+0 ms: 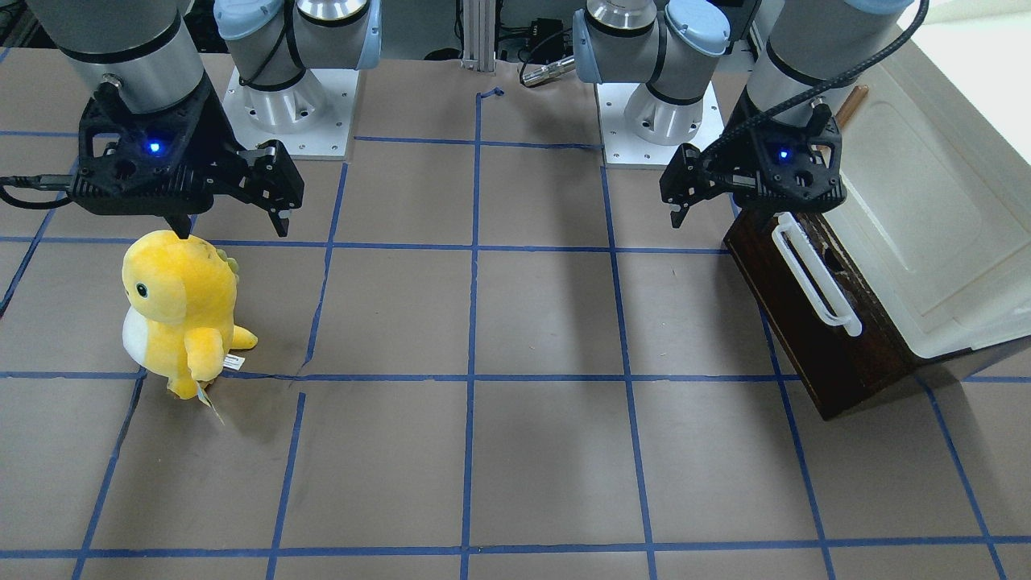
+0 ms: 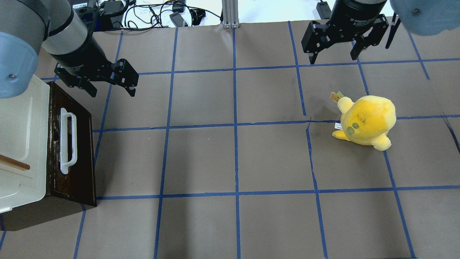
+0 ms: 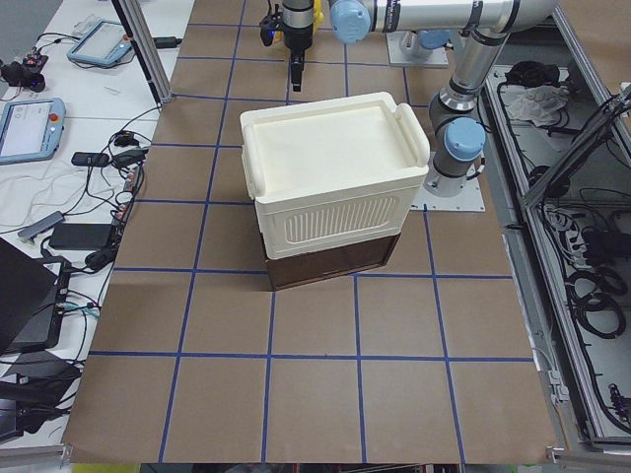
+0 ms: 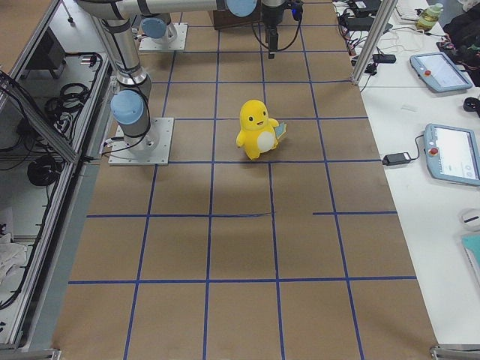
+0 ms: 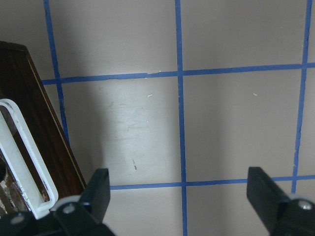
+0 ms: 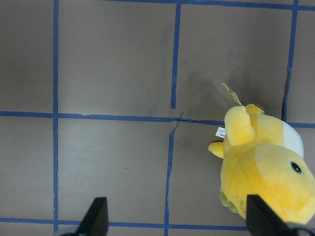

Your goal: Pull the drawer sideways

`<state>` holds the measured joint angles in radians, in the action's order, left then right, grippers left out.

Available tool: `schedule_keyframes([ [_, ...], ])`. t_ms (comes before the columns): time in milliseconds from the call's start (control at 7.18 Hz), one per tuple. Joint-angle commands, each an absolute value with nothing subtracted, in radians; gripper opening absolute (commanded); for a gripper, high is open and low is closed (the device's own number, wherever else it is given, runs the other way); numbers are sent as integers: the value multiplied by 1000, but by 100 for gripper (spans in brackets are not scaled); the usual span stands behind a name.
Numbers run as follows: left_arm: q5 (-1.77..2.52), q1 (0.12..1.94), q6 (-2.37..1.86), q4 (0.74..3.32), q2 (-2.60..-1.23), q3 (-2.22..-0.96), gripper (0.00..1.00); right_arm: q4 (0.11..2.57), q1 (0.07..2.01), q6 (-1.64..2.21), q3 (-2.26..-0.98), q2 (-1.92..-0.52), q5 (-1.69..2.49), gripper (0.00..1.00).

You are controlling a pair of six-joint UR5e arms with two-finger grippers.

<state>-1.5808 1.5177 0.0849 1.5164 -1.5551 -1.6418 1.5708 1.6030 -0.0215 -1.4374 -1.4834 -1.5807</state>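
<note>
The drawer (image 1: 813, 354) has a dark brown front and a long white bar handle (image 1: 813, 278). It sits at the foot of the cream-white cabinet (image 1: 926, 242), and its pale sides do not show. In the overhead view, my left gripper (image 2: 113, 91) is open and empty, hovering just past one end of the handle (image 2: 67, 140). The left wrist view shows the drawer front (image 5: 29, 118) and handle (image 5: 22, 152) at the left, beside the open gripper (image 5: 181, 196). My right gripper (image 2: 333, 58) is open and empty, far from the drawer.
A yellow plush toy (image 1: 181, 310) stands on the brown paper table below my right gripper (image 1: 233, 225); it also shows in the right wrist view (image 6: 266, 169). A wooden stick (image 2: 14, 163) shows at the cabinet. Blue tape lines grid the table.
</note>
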Motion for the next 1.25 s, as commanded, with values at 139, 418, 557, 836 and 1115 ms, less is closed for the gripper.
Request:
schedule_keyframes([
  [139,-1594,1516,42,1513,-1603,-1678,100,1571,1603,-23,-1437,-1483,-1582,100],
  [418,-1664,1517,-24,1443,-1627,-1681,100,1571,1603,-21,-1437,-1483,-1580,100],
  [557,-1718,1520,-37,1418,-1647,-1696,100,1571,1603,-21,-1437,-1483,-1582,100],
  [836,-1840,1522,-141,1404,-1699,-1752,100,1571,1603,-21,-1437,-1483,-1582,100],
  [1115,-1957,1522,-281,1390,-1761,-1755,100,1571,1603,-23,-1437,-1483,-1582,100],
])
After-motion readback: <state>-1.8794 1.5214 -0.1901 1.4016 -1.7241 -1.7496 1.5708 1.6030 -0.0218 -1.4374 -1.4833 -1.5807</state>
